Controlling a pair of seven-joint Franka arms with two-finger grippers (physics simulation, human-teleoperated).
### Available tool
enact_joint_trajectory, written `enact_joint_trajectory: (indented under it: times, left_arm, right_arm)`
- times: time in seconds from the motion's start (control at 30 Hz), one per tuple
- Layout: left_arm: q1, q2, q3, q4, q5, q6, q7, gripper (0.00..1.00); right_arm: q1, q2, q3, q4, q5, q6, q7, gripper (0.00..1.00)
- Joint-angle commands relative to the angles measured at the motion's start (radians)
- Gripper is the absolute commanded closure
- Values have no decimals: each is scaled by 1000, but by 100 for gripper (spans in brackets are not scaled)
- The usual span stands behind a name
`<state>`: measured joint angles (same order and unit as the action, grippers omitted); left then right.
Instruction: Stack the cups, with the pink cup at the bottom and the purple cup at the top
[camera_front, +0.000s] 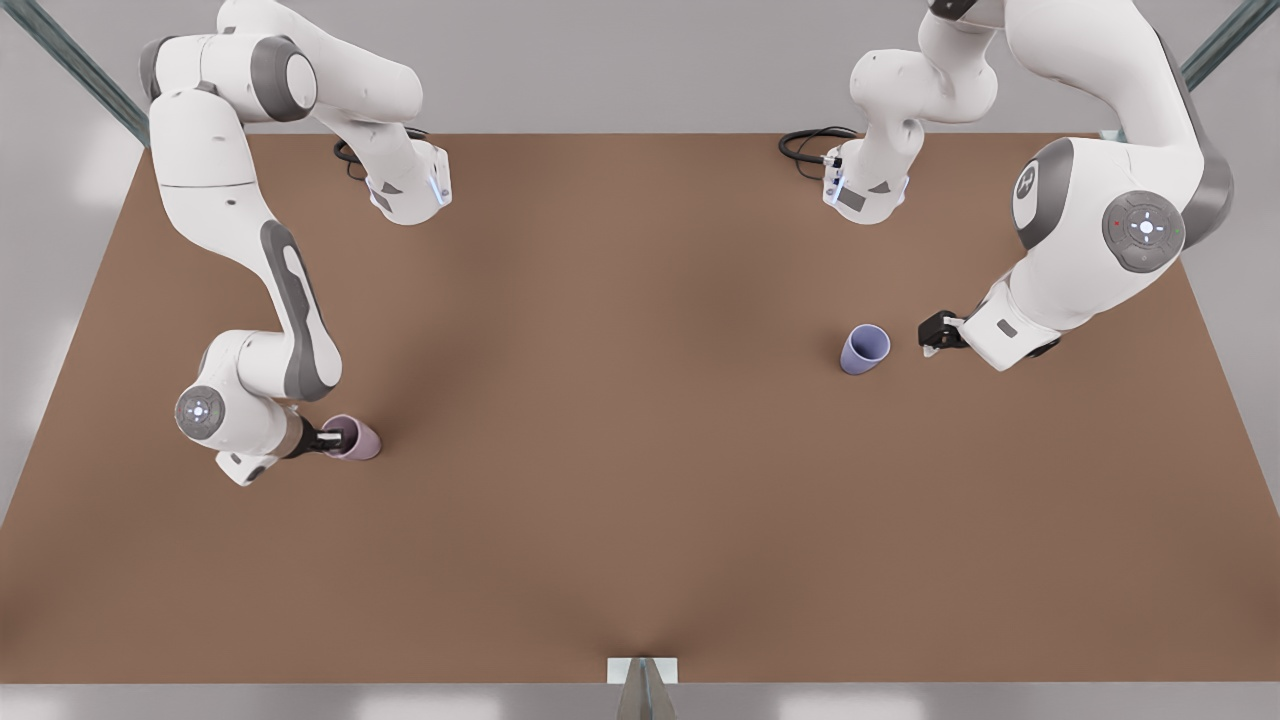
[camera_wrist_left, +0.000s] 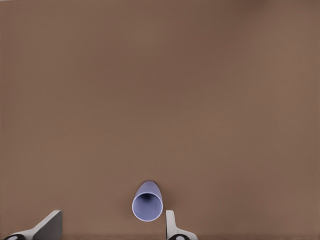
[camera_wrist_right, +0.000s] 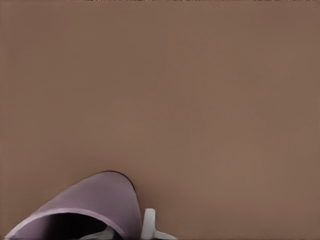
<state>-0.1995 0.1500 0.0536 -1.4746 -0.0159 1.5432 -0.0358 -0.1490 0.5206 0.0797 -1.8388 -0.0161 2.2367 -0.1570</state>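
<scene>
The front view looks almost straight down from high above the brown counter (camera_front: 640, 520), taking in both arms, the purple cup (camera_front: 864, 348) toward the front view's right and the pink cup (camera_front: 353, 437) toward its left. The left wrist view looks down from some height between its own fingers (camera_wrist_left: 171, 225) at the purple cup (camera_wrist_left: 147, 201), the part it shares with the front view. The right wrist view sits very near the pink cup (camera_wrist_right: 95, 207), shared likewise.
</scene>
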Motion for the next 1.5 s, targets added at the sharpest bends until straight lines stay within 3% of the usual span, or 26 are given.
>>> enact_joint_trajectory:
  times: [0.0, 0.03, 0.2, 0.37, 0.4, 0.5, 0.6, 0.63, 0.77, 0.9, 0.93, 0.97, 1.13, 1.17, 1.2, 1.3, 1.47]
  left_arm:
    - [0, 0, 0, 0, 1, -5, -4, 0]
    - [0, 0, 0, 0, 1, -5, -3, 0]
    - [0, 2, 0, 0, 1, -5, -3, 0]
    - [0, -1, -1, 0, 1, -5, -4, 0]
    - [0, -1, -1, 0, 1, -5, -4, 0]
    - [0, -1, -1, 0, 1, -6, -6, 0]
    - [0, -1, 0, -4, 1, -6, -4, 0]
    - [0, 0, 0, -4, 1, -6, -4, 0]
    - [0, 12, 0, -6, 1, -40, -4, 0]
    - [-28, 65, -20, -56, -7, -64, -9, 0]
    - [-32, 62, -20, -96, -7, -3, -9, 0]
    - [-38, -20, -20, -289, -7, 164, -15, 0]
    - [-3, -33, -24, -562, -6, 368, -1, 0]
    - [-3, -33, -23, -595, -6, 373, -1, 0]
    - [0, -35, -15, -621, -4, 390, -1, 0]
    - [43, -27, -14, -731, -4, 540, 34, 0]
    - [63, -26, -12, -803, -4, 584, 60, 0]
  right_arm:
    - [2, -1, 0, 0, -8, 11, -18, 75]
    - [3, -2, 2, 0, -8, 9, -16, 79]
    - [52, -53, 17, 0, -5, -54, 7, 79]
    - [307, -51, 17, 113, -4, -103, 477, 79]
    - [359, -16, 15, 193, -4, -160, 579, 79]
    - [551, 223, 15, 651, -2, -422, 919, 79]
    - [672, 495, 49, 1070, 4, -454, 1255, 79]
    - [693, 527, 49, 1106, 4, -398, 1277, 79]
    - [704, 627, 77, 1132, 10, -128, 1352, 79]
    - [738, 671, 115, 1133, 10, -29, 1389, 79]
    - [744, 682, 115, 1133, 10, 0, 1390, 79]
    - [756, 691, 117, 1132, 10, 32, 1409, 79]
    - [756, 720, 124, 1132, 10, 47, 1418, 79]
    - [758, 720, 126, 1132, 10, 47, 1418, 45]
    - [758, 719, 127, 1133, 10, 46, 1418, 2]
    - [772, 716, 126, 1136, 10, 47, 1418, 0]
    - [778, 714, 129, 1149, 10, 49, 1418, 0]
